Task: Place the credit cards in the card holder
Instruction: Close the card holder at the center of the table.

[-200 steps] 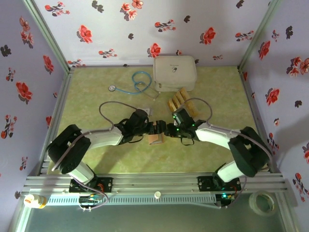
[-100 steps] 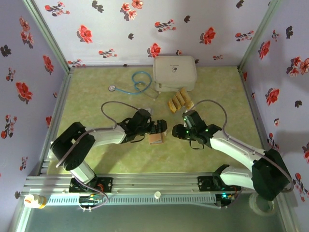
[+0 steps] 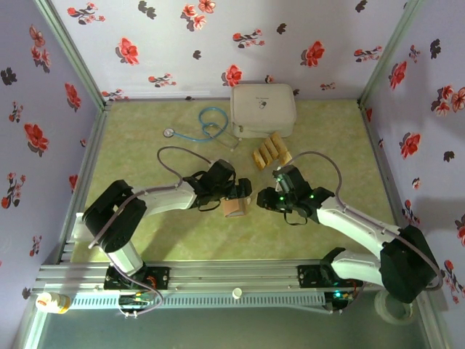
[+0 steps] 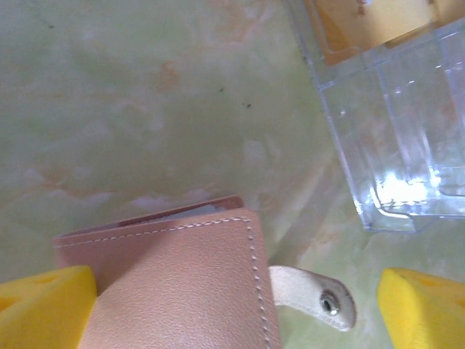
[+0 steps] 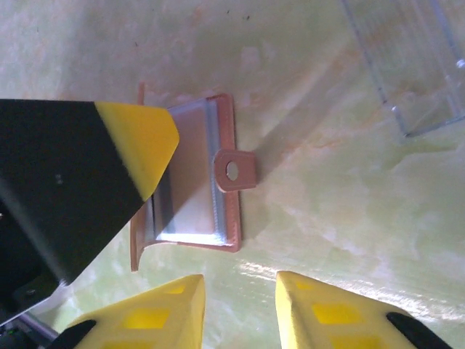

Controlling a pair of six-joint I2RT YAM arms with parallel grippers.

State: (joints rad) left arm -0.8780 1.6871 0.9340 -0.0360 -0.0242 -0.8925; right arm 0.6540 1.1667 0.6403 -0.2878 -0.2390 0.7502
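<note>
Top external view: the card holder (image 3: 235, 209) lies on the table (image 3: 145, 145) near the middle, between the two grippers, and the credit cards (image 3: 271, 151) sit apart from it, further back. My left gripper (image 3: 238, 190) stands wide open astride the card holder, gripping nothing. My right gripper (image 3: 270, 199) is just beside it with a narrow gap between its jaws and nothing in them. The right wrist view shows the holder's pale inside and its snap tab (image 5: 234, 171) sticking out. Risks, in my judgement: both grippers crowd one small item and could collide, and closing the left jaws may catch the tab or push the holder sideways. The cards sit in a clear tray (image 4: 392, 145), whose walls may hinder a pinch. The white case (image 3: 263, 109) and stethoscope (image 3: 203, 123) lie well apart at the back.
</note>
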